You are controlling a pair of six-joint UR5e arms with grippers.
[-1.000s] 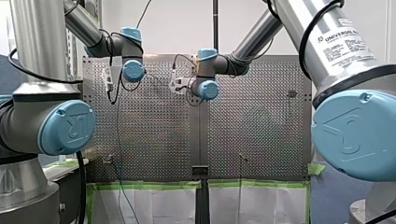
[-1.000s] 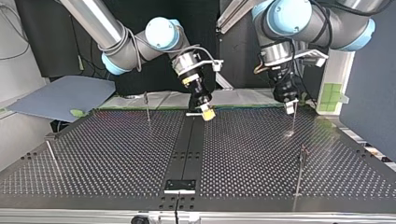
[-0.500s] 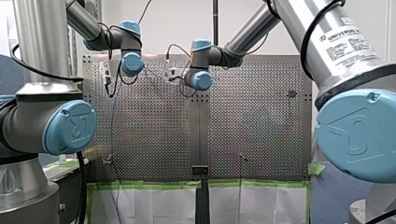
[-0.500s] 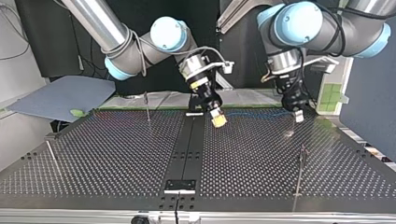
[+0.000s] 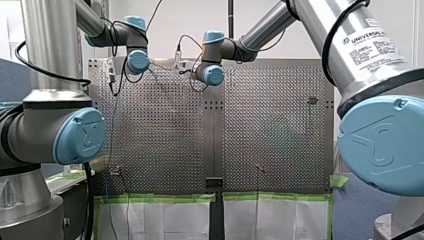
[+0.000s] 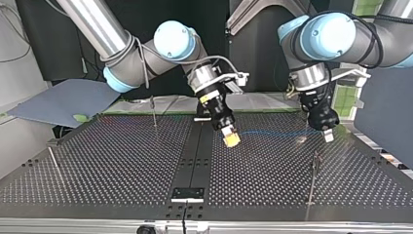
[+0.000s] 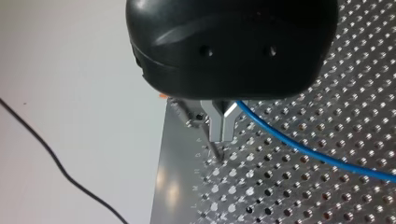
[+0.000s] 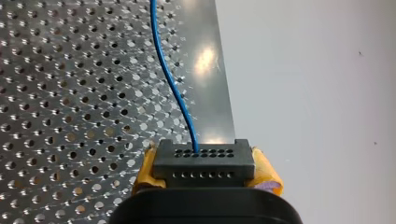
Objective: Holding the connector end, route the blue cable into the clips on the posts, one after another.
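Perforated metal table [image 6: 122, 161], dark backdrop behind it. The blue cable [image 6: 272, 132] is stretched just over it, roughly parallel to the table's far edge in the top view, running from mid-table toward its right edge. My right gripper [image 6: 230, 138] has its yellow pads [image 8: 266, 170] clamped on the black connector [image 8: 204, 163]. My left gripper [image 7: 222, 126] has its metal fingers pinched narrow around the cable. It looks thin, light and floppy, so I'd say the rigid connector's the only sane grab spot.

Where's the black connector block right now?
The black connector block sits clamped between my right gripper's yellow pads, in the top view just right of the dark centre strip.
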